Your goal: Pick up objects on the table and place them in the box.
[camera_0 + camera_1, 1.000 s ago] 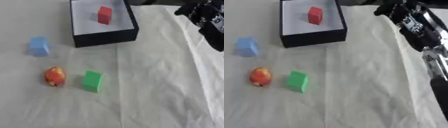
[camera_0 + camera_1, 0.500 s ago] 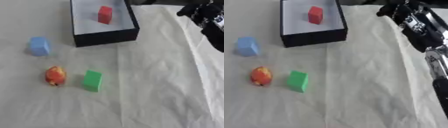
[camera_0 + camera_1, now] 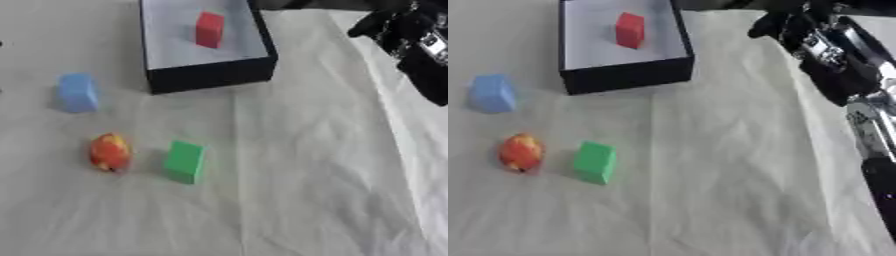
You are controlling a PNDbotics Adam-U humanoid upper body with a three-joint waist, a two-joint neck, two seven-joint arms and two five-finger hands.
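Table [image 3: 297,200]: pale creased cloth over the whole work area.

Box [image 3: 210,77]: black walls, white floor, at the far middle. One red block [image 3: 209,29] lies inside, toward the back.

Right hand [image 3: 785,25]: up at the far right, above the cloth and just right of the box, carrying nothing. Fingers look dark and bunched, but whether they are curled or relaxed cannot be told. Left hand: fingertips just showing at the left edge of the left eye view.

Still on the cloth, left of centre, well apart from the right hand:
- green block [image 3: 185,161], nearest the middle, standing slightly turned;
- blue block [image 3: 77,92], far left, near the box's front left corner;
- red-orange fruit [image 3: 109,151], rounded, just left of the green block, not touching it.

Judgement: one of four is in; the step in hand is the reach for the next piece. The blue block looks the sensible pick, being closest to the left arm's side. Come down from above with the fingers spread, line them up with the block's flat faces, and keep clear of the fruit, which would probably roll if nudged. Carry it high enough to clear the box's front wall.
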